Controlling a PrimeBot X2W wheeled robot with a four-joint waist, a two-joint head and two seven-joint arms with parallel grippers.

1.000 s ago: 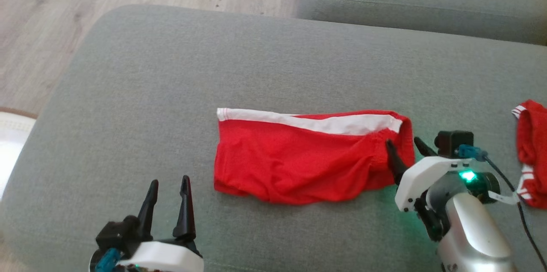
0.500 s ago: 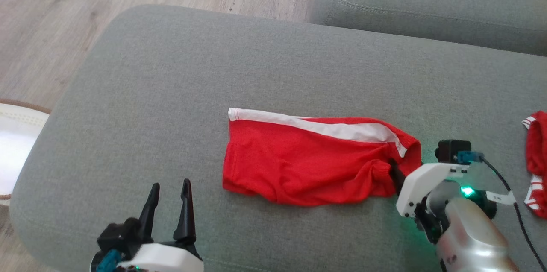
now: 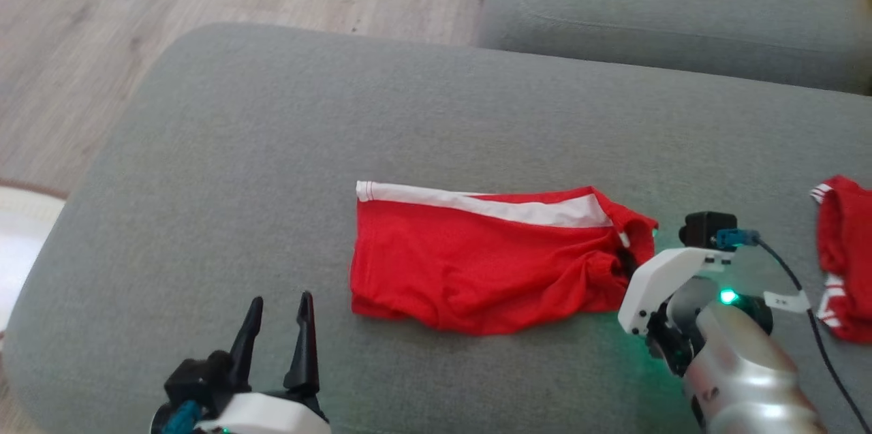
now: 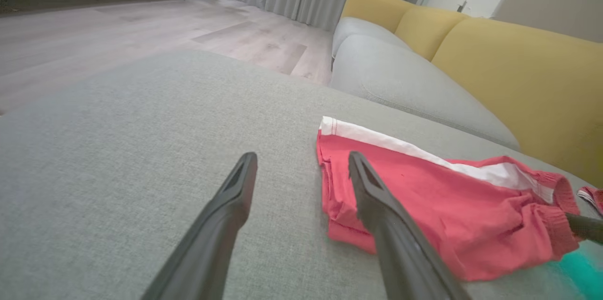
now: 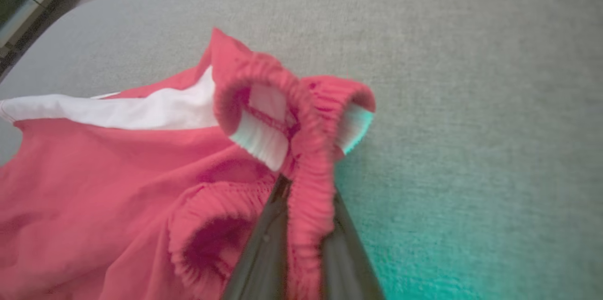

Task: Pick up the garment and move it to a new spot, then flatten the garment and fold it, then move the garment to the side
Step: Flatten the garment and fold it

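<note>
I see the red shorts lying flat in the middle of the gray cushion. My right gripper pinches the stretchy band at the right end of the shorts. My left gripper hangs left of the shorts, near the front edge, fingers spread apart.

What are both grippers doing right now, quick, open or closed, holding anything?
Left gripper: open, holding nothing.
Right gripper: closed on the elastic edge of the red shorts.
</note>
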